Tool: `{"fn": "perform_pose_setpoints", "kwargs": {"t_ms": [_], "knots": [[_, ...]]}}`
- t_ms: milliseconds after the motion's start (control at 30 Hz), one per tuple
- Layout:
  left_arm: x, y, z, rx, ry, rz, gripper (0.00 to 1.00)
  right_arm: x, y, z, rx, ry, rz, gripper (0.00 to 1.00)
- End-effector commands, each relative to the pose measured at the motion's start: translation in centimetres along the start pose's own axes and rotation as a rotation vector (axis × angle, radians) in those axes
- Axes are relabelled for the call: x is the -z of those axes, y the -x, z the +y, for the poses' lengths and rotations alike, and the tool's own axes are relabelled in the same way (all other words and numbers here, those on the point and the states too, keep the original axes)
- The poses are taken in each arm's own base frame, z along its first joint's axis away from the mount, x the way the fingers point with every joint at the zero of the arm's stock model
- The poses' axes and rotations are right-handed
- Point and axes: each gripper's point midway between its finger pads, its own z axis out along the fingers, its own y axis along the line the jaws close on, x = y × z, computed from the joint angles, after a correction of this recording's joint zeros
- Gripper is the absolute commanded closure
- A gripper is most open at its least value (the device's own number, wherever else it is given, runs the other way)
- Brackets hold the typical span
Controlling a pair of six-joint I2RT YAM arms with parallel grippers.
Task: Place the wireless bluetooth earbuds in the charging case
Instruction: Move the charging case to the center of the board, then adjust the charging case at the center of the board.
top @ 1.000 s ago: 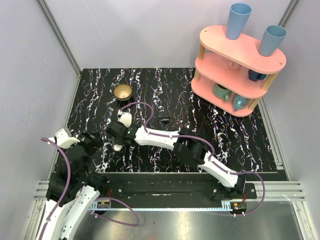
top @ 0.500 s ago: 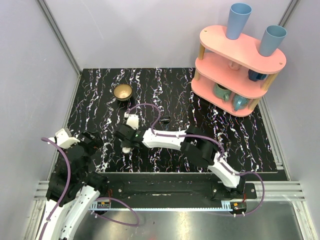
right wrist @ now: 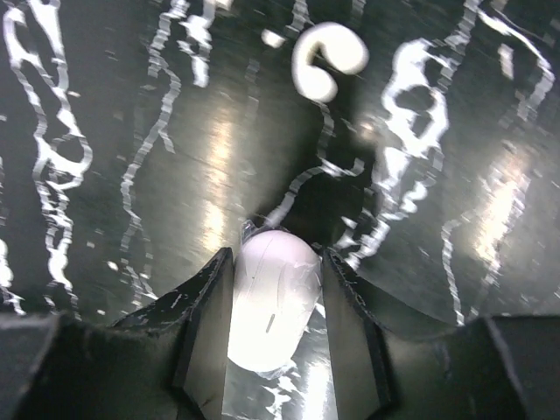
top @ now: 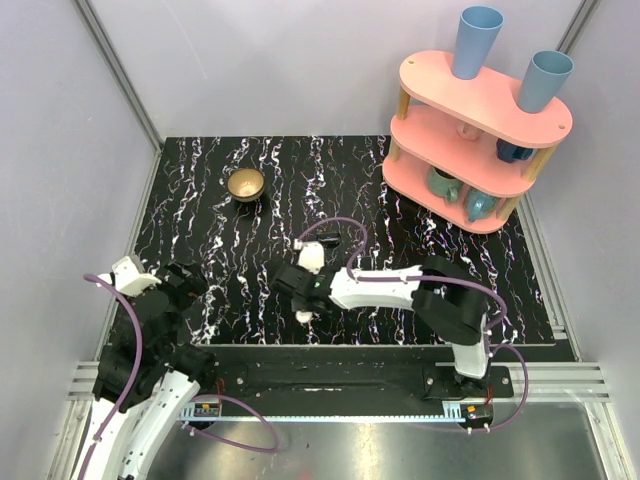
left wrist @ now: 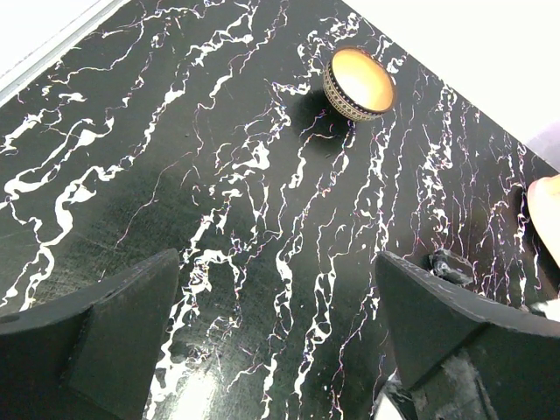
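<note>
- One left gripper [left wrist: 276, 289], near left, its two fingers spread wide with nothing between them; the wrist view shows their dark inner faces
- One brass bowl [top: 245, 184], far left on the black marbled table [top: 200, 220]
- One charging case [right wrist: 271, 302], near the middle of the table, pinched between the two fingers of the right gripper [right wrist: 276, 262]; its lid seam is hard to make out
- One earbud [right wrist: 328, 59], small, curled and white, on the table beyond the case and apart from it; from above it is lost among the white veins
- One pink three-tier shelf [top: 480, 100], far right, with two tall blue cups [top: 478, 40] on top; the mugs on the lower tiers are partly hidden
</note>
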Motion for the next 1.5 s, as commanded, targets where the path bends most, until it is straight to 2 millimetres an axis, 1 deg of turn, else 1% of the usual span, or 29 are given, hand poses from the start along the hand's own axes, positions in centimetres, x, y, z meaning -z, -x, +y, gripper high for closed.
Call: {"fn": "perform_pose_setpoints", "kwargs": {"t_ms": [0,33,67,100,133,167,200,267,300,333,367,433,500,633,667,733,767,833,867,967,1033,1167,1233,1300,1333,1367,1400,1433,1467], "knots": [[-0.5,0.1,-1.0,-0.011,-0.03,0.002,0.01,1.5,-1.0,-5.0,-0.06,-0.108,-0.006,0.53],[-0.5,0.1,-1.1,-0.01,-0.031,0.004,0.01,1.7,-1.1,-5.6,-0.08,-0.114,-0.004,0.53],[-0.5,0.0,-1.2,-0.011,-0.035,0.006,0.01,1.6,-1.9,-7.0,-0.108,-0.144,0.013,0.52],[-0.6,0.0,-1.2,-0.016,-0.033,0.009,0.01,2.1,-1.5,-7.5,-0.139,-0.141,0.006,0.52],[-0.7,-0.1,-1.2,-0.017,-0.033,0.011,0.01,2.1,-1.3,-8.2,-0.173,-0.153,0.005,0.52],[-0.7,-0.1,-1.3,-0.017,-0.036,0.012,0.01,2.0,-1.7,-9.3,-0.216,-0.173,0.011,0.52],[-0.8,-0.2,-1.3,-0.021,-0.036,0.015,0.01,2.5,-1.4,-9.6,-0.246,-0.165,0.005,0.5],[-0.9,-0.3,-1.4,-0.02,-0.04,0.018,0.01,2.6,-1.2,-10.5,-0.305,-0.185,-0.013,0.48],[-0.9,-0.4,-1.4,-0.023,-0.038,0.02,0.01,3.0,-0.8,-10.5,-0.333,-0.175,-0.023,0.46],[-0.9,-0.4,-1.5,-0.02,-0.041,0.019,0.01,3.1,-0.7,-10.4,-0.352,-0.17,-0.023,0.34],[-1.0,-0.4,-1.5,-0.024,-0.042,0.02,0.01,3.4,-0.4,-10.1,-0.374,-0.155,-0.021,0.29],[-1.0,-0.4,-1.5,-0.029,-0.039,0.023,0.01,3.7,-0.2,-9.7,-0.37,-0.138,-0.014,0.23],[-0.9,-0.3,-1.5,-0.027,-0.042,0.02,0.01,4.2,0.5,-9.4,-0.359,-0.125,-0.031,0.17],[-1.0,-0.4,-1.4,-0.03,-0.039,0.022,0.01,6.0,2.7,-10.3,-0.313,-0.124,-0.112,0.13],[-1.0,-0.5,-1.5,-0.032,-0.039,0.024,0.01,6.9,3.6,-10.5,-0.289,-0.112,-0.145,0.12],[-1.1,-0.5,-1.4,-0.035,-0.037,0.025,0.01,7.8,4.2,-10.3,-0.232,-0.069,-0.16,0.12],[-1.1,-0.6,-1.5,-0.036,-0.037,0.029,0.01,8.5,4.4,-10.3,-0.218,-0.042,-0.164,0.12],[-1.2,-0.6,-1.6,-0.04,-0.039,0.029,0.01,8.8,3.6,-10.4,-0.204,-0.018,-0.138,0.12],[-1.3,-0.7,-1.6,-0.042,-0.04,0.033,0.01,9.3,3.1,-10.1,-0.215,0.016,-0.107,0.12],[-1.3,-0.7,-1.6,-0.047,-0.039,0.031,0.01,9.4,1.1,-10.1,-0.265,0.05,-0.039,0.02],[-1.2,-0.5,-1.5,-0.041,-0.04,0.022,0.01,8.8,-0.1,-10.5,-0.297,0.056,-0.013,0.0],[-0.8,-0.1,-1.4,-0.019,-0.051,-0.005,0.01,8.4,-1.2,-9.4,-0.329,0.132,0.023,0.01],[-0.8,0.0,-1.4,-0.016,-0.055,-0.011,0.01,8.2,-1.0,-8.7,-0.329,0.164,0.025,0.01],[-0.7,0.1,-1.4,-0.012,-0.063,-0.017,0.01,7.8,-1.5,-8.1,-0.307,0.176,0.049,0.02],[-0.7,0.1,-1.5,-0.012,-0.067,-0.017,0.01,7.6,-1.2,-7.4,-0.303,0.198,0.047,0.02],[-0.6,0.0,-1.5,-0.012,-0.071,-0.014,0.01,7.1,-1.8,-7.0,-0.282,0.203,0.075,0.02],[-0.6,0.1,-1.6,-0.01,-0.074,-0.016,0.01,6.9,-1.9,-6.7,-0.274,0.207,0.085,0.02],[-0.6,0.0,-1.6,-0.011,-0.073,-0.015,0.01,6.9,-1.6,-5.7,-0.271,0.233,0.089,0.02],[-0.6,0.1,-1.6,-0.012,-0.073,-0.015,0.01,6.3,-2.4,-5.3,-0.253,0.234,0.128,0.02]]}}
